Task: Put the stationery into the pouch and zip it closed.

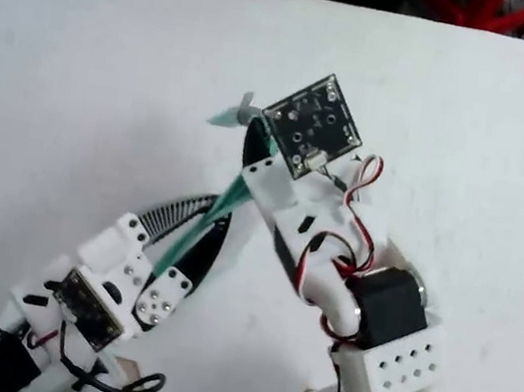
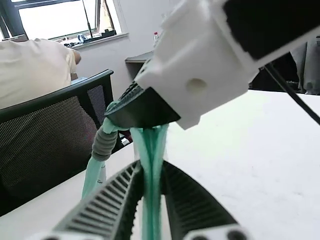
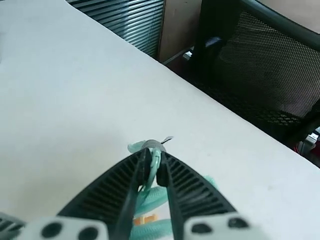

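The teal pouch (image 1: 197, 230) is held up off the white table (image 1: 81, 73) as a thin, edge-on strip between both arms. My left gripper (image 1: 222, 211) is shut on its lower part; in the left wrist view the ribbed black fingers (image 2: 120, 187) press the teal fabric (image 2: 152, 150). My right gripper (image 3: 151, 156) is shut on the pouch's top edge (image 3: 155, 227), just behind the grey zip pull (image 3: 150, 146). That pull (image 1: 242, 106) pokes out past the right gripper (image 2: 142, 107), and it also hangs by the fabric in the left wrist view (image 2: 102, 145). Something orange (image 3: 145, 218) shows low in the pouch.
Bare white table surface (image 3: 60, 75) lies all around the arms. A black mesh chair (image 2: 45, 140) stands beyond the table's edge. The right arm's body (image 1: 382, 319) takes up the lower right.
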You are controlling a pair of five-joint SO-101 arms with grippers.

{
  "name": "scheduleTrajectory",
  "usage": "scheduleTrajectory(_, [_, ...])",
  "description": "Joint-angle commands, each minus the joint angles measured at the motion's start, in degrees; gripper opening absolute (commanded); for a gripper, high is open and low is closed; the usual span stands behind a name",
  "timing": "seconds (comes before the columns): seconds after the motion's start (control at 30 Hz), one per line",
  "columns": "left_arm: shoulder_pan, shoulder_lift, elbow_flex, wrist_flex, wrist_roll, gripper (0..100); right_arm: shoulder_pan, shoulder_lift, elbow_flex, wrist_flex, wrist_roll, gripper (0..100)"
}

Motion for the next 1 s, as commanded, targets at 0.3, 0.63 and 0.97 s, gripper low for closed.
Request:
scheduleTrajectory(0.3, [0.57,0.57,-5.1,9.14,-0.7,2,8.92,12.79,0.26,-10.86,2.9,1.8])
scheduleTrajectory(0.63, [0.57,0.57,-5.1,9.76,-0.79,2,16.92,14.46,0.44,-16.75,3.25,1.8])
scheduleTrajectory(0.97, [0.57,0.57,-5.1,9.85,-0.79,2,23.6,16.92,0.26,-22.29,4.75,1.8])
